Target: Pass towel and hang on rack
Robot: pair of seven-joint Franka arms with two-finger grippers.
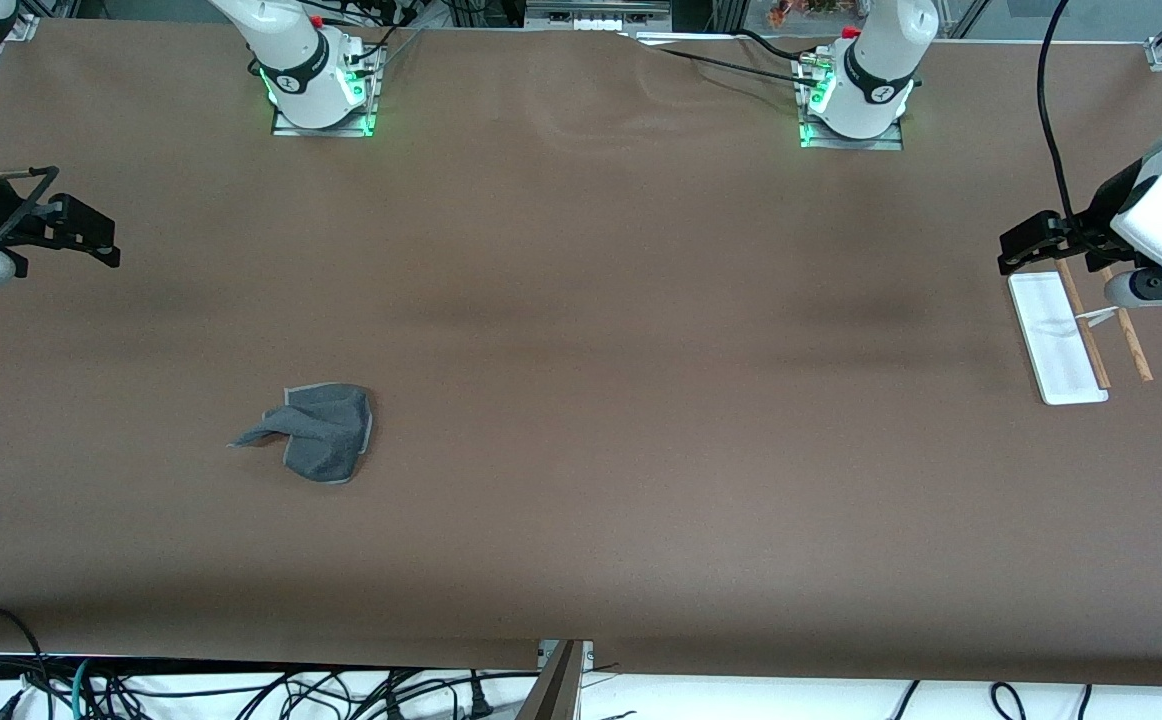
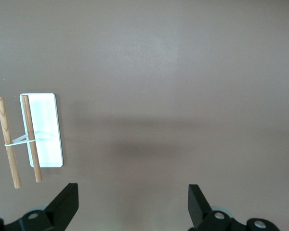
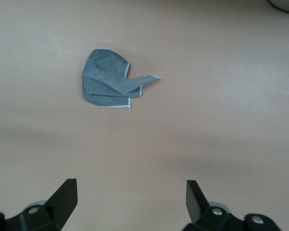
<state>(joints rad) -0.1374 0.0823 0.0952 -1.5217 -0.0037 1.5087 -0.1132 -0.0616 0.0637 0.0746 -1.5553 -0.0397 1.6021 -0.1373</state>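
Only front view: towel (image 1: 319, 431) w/ rack (image 1: 1069, 338)

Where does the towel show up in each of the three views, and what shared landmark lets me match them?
Front view: the towel lies crumpled on the table toward the right arm's end.
Right wrist view: the towel sits on bare table, apart from the open right tool.
Left wrist view: not in it; only the rack shows.
Shared landmark: the brown table, the only surface common to all three.
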